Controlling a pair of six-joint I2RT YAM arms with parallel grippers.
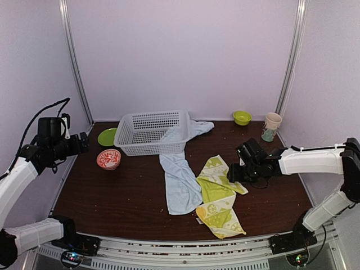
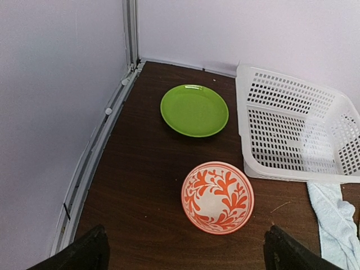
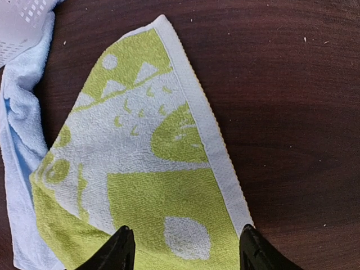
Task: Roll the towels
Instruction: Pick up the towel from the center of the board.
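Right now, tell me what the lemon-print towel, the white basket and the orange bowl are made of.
Lemon-print towel: terry cotton, seemingly; matte, fuzzy loops, woven hem. White basket: moulded plastic, smooth, with gridded holes. Orange bowl: glossy, likely glazed ceramic, possibly melamine; the sheen cannot settle it.

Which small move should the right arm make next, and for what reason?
Probably lower the right gripper onto the end of the green towel and pinch it: its jaws stand open above that end, and the towel lies unrolled.
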